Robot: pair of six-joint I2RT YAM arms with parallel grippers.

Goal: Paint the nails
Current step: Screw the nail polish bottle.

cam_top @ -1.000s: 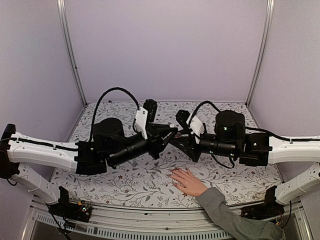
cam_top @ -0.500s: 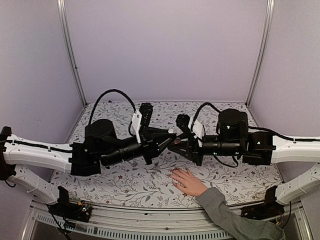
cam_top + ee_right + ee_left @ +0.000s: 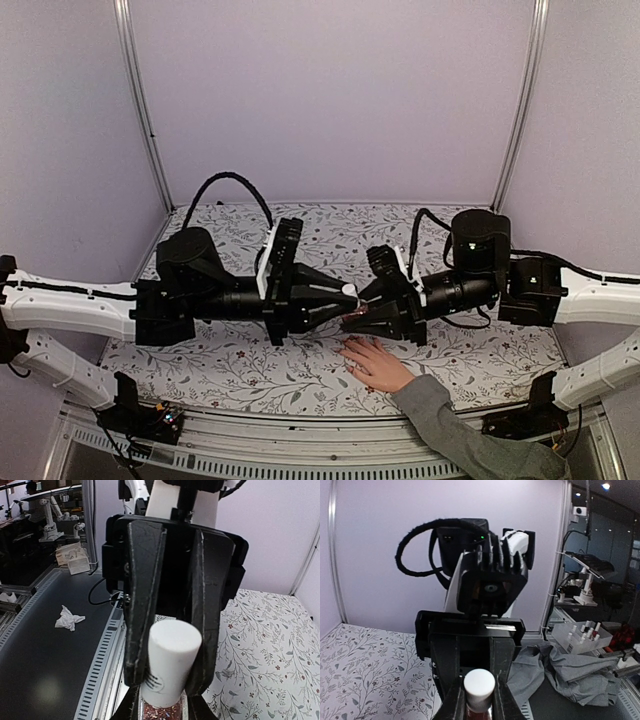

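text: none legible | white cap [image 3: 170,660]: printed mark, unreadable

- nails [image 3: 347,348]: tiny, pale, barely discernible, facing up on spread fingers that point toward 10 o'clock.
- They belong to a grey-sleeved person's hand [image 3: 375,365] lying flat, palm down, on the floral desk [image 3: 250,370], at 5 o'clock from centre.
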